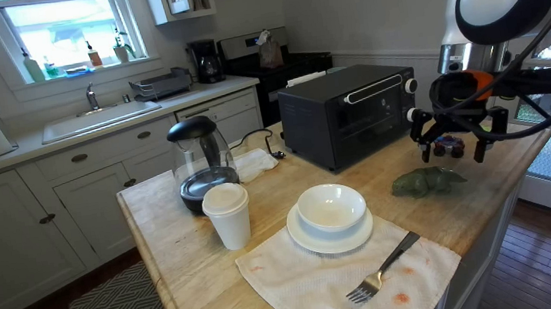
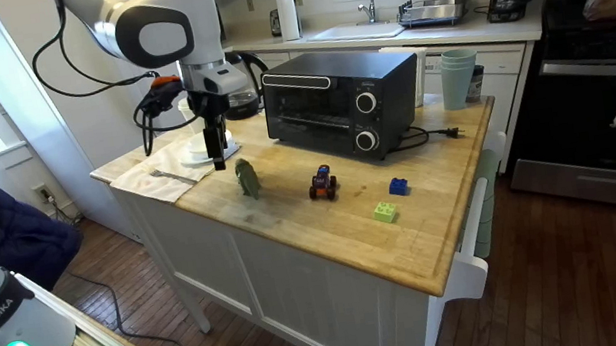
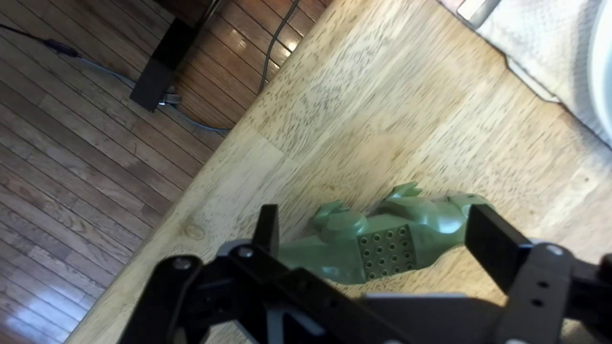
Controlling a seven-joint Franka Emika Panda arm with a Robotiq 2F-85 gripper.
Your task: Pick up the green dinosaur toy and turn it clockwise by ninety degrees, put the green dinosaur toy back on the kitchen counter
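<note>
Containers: on the wooden table (image 1: 187, 286), an uncovered white bowl (image 1: 332, 209), its white interior in view, sits on a white plate (image 1: 336, 245) at the edge of a stained cloth (image 1: 278, 277). A white cup (image 1: 232, 225) stands upright under its lid, contents concealed. Just beside it is a glass kettle (image 1: 202, 164); whether it holds liquid cannot be determined. The toaster oven (image 2: 329, 107) has its door closed, a rack faintly visible through the glass. Pale blue-green cups (image 2: 458, 82) are nested in an upright stack.

End effector (image 1: 452, 152): fingers spread wide, hanging above the green dinosaur toy (image 1: 424, 183) and apart from it. The toy rests on the table between the cloth and a toy car (image 2: 322, 183), touching neither.

Visibility: in the wrist view, the fingers mask parts of both ends of the toy. In an exterior view, the fingers (image 2: 214, 149) line up, concealing their gap; the kettle is partly hidden there behind arm and oven.
</note>
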